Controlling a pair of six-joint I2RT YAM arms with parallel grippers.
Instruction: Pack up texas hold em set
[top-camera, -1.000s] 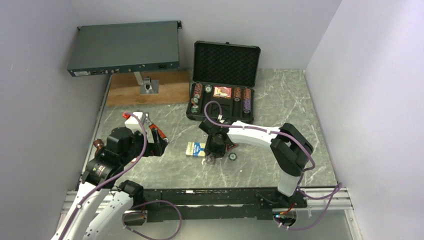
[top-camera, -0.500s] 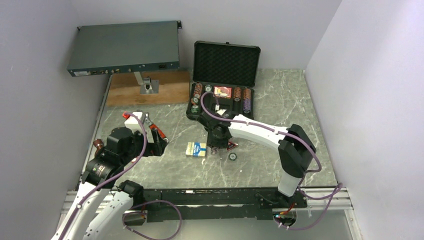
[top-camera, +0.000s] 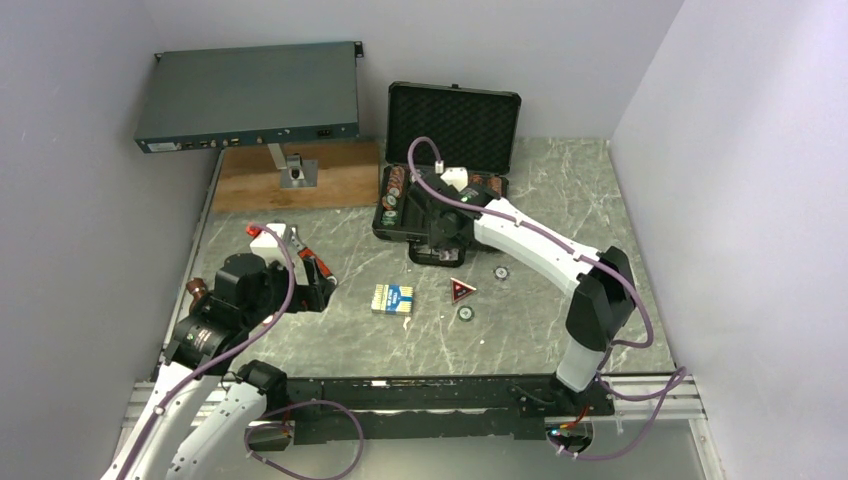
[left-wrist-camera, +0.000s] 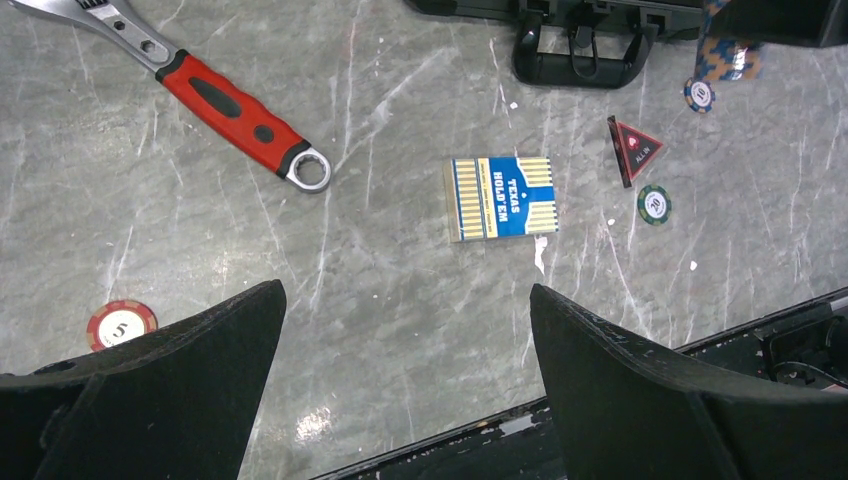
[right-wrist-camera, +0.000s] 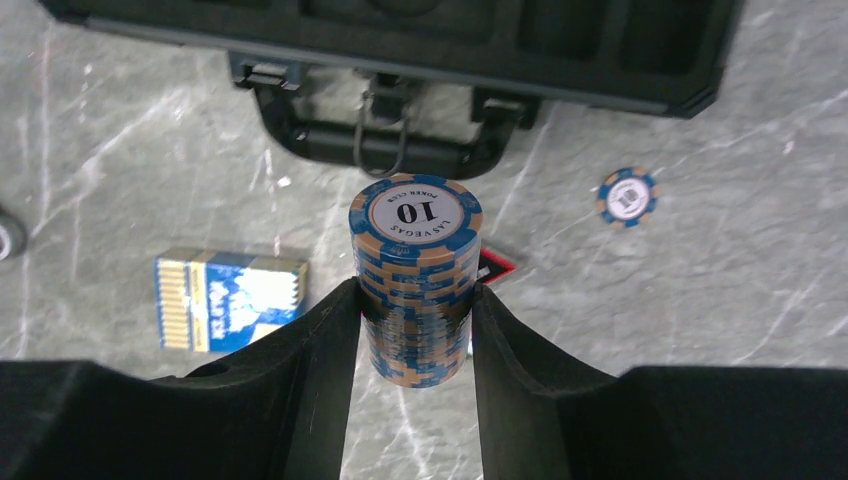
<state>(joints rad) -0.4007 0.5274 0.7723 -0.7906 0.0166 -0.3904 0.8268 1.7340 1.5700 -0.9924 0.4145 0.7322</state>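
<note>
Since a second ago, when it hung low between the card box (top-camera: 393, 298) and the red triangular token (top-camera: 461, 290), the right arm has swung away from the bases to the front rim of the open black case (top-camera: 453, 125). Its right pincer (right-wrist-camera: 413, 300) pinches a tall stack of blue-and-tan poker chips (right-wrist-camera: 415, 215), the top one marked 10, held upright just on the near side of the case's handle (right-wrist-camera: 380, 150) and clear of the surface (top-camera: 560, 200). With the arm gone, the token and a blue-and-white chip (top-camera: 500, 272) lie uncovered. A green chip (top-camera: 465, 313) sits near the token, towards the bases. Card box, token and green chip have not moved. The left arm has not stirred either: its left pincer (left-wrist-camera: 405, 330) is spread wide and holds nothing, above bare marble, with the red-handled wrench (left-wrist-camera: 235, 110) well beyond its left finger and a red chip marked 5 (left-wrist-camera: 121, 325) just beside that finger.

The case stands at the far side of the surface, lid upright against the back wall, rows of chips (top-camera: 393, 190) in its left slots. Left of it lie a wooden board (top-camera: 330, 185) and a grey electronics box (top-camera: 250, 95). Bare marble runs from the case's right side to the right wall, and between the card box and the arm bases.
</note>
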